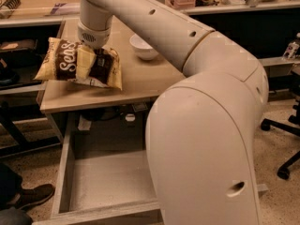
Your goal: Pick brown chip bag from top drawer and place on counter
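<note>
The brown chip bag (65, 64), dark brown with white "Sea" lettering and pale yellow ends, is tilted over the left part of the counter (140, 81). My gripper (86, 62) comes down from above and is open at the middle of the bag, one pale finger (85, 61) across its front. I cannot tell whether the bag's lower edge touches the beige top. The top drawer (63, 172), a shallow grey wood-grain box, stands pulled open below the counter and its visible floor is bare. My arm hides the drawer's right side.
A white bowl (143, 46) sits on the counter's far middle. A black side shelf (18, 46) stands to the left. A shoe (28, 196) shows at the lower left, an office chair base (286, 130) at the right. A long bench (37, 3) runs behind.
</note>
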`<state>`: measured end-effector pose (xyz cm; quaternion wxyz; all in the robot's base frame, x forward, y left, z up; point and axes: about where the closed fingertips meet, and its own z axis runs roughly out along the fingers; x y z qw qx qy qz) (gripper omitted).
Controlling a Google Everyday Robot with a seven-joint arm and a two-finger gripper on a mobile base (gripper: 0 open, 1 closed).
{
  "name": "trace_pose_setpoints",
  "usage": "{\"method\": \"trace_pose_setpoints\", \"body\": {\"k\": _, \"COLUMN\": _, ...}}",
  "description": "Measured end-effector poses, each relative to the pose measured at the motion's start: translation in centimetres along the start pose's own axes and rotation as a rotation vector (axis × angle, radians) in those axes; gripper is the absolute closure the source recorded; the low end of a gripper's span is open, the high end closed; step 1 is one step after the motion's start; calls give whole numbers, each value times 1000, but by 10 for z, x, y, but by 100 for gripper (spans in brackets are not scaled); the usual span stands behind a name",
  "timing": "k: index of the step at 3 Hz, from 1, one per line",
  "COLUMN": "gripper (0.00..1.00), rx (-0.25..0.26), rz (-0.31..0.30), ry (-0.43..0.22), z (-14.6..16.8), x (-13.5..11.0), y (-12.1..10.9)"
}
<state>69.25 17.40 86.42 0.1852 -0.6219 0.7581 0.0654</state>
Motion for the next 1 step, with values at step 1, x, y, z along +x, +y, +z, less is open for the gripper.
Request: {"method": "trace_pose_setpoints", "body": {"k": 1, "gripper": 0, "rx": 0, "rz": 0, "ry": 0, "z": 0, "x": 0, "y": 0}}
